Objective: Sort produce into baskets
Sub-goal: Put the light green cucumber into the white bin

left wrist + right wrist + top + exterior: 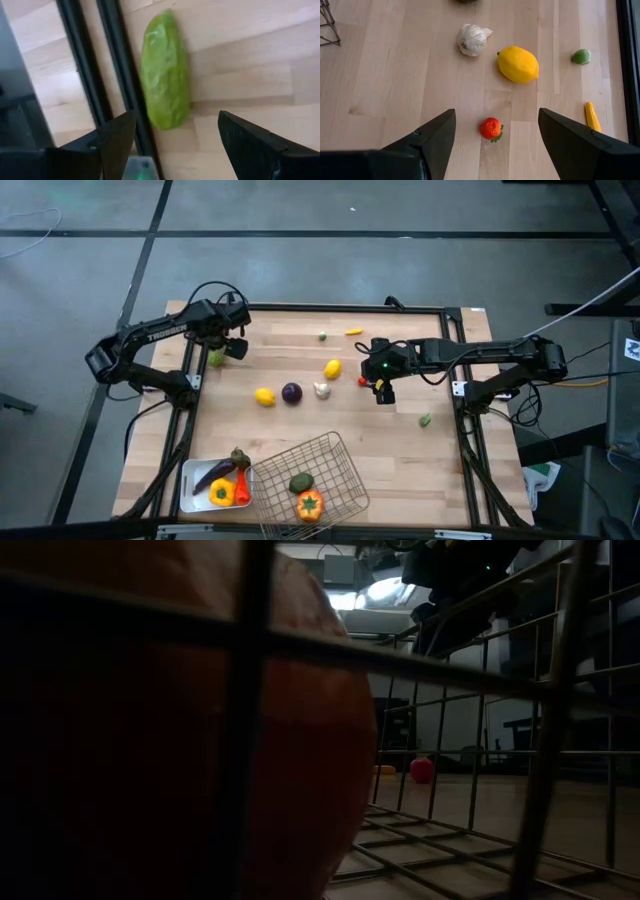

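Your left gripper (228, 348) sits at the left edge of the table (400, 450), fingers spread wide, right over a green leafy vegetable (165, 75) that lies on the wood against the dark frame rail (117, 75). In the left wrist view the vegetable shows between the two open fingers (117, 142), and nothing is held.

Your right gripper (384, 390) hovers over the middle-right of the table, also wide open and empty. Just ahead of it lies a small red fruit (491, 128) with a green stem (it looks like a tiny tomato or strawberry; you cannot tell which). Beyond that you see a lemon (518, 64) and a garlic bulb (472, 39) near each other but apart, a small green piece (581, 56) off to one side, and a thin yellow pepper (592, 116) near the frame.

From above, a second lemon (265, 396) and a purple onion (291, 392) lie side by side left of the garlic. Another small green piece (425, 420) rests alone near the right edge.

The wire basket (335, 452) stands at the near edge, holding an orange pepper (310, 505) and a dark green vegetable (301, 483). The white tray (189, 485) sits touching its left side, with an eggplant (215, 473), a yellow pepper (222, 493) and an orange-red piece (242, 487) in it.

The low view looks through the basket's wires, mostly blocked by the orange pepper.
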`<state>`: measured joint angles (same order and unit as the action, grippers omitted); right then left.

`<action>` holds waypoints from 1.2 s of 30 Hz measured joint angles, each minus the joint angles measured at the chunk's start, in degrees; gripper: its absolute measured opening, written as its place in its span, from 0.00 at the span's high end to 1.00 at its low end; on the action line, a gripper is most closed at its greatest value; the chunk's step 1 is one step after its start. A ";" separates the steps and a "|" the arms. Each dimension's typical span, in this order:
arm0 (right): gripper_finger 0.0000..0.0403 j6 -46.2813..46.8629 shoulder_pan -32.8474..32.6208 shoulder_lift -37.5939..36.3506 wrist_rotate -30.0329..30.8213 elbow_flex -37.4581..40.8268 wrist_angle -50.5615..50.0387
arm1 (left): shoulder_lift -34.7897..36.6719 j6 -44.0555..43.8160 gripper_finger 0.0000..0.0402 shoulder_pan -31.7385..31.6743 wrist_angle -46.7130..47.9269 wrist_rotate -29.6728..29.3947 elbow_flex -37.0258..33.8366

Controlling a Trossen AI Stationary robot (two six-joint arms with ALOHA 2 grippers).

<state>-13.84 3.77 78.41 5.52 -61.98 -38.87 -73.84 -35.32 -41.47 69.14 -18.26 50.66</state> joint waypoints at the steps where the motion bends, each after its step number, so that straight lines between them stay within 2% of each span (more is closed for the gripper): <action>1: 0.30 0.02 0.00 0.00 0.00 0.00 0.00 | 0.00 0.40 0.30 -0.26 -1.89 -0.08 -0.88; 6: 0.30 0.02 0.00 0.00 -0.09 0.00 0.02 | 0.00 2.58 0.30 -3.08 -11.59 0.27 -6.08; 15: 0.30 0.01 -0.01 0.00 -0.11 0.00 0.02 | 0.00 2.42 0.30 -9.34 -16.52 0.44 -12.28; 23: 0.30 0.00 -0.01 0.00 -0.12 0.00 0.02 | -0.02 2.89 0.31 -10.45 -24.17 5.61 -17.61; 27: 0.30 0.01 -0.01 0.00 -0.13 0.00 0.02 | -0.02 2.89 0.39 -10.45 -24.60 5.91 -17.46; 32: 0.30 0.02 -0.02 0.00 -0.13 0.00 0.02 | -0.02 4.17 0.53 -10.45 -24.86 9.26 -14.99; 36: 0.30 0.00 0.00 0.00 -0.13 0.00 0.02 | -0.02 4.18 0.54 -10.45 -24.56 13.29 -11.80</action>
<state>-13.85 3.76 78.41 5.39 -61.98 -38.85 -73.87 -31.14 -51.92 44.58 -4.98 38.86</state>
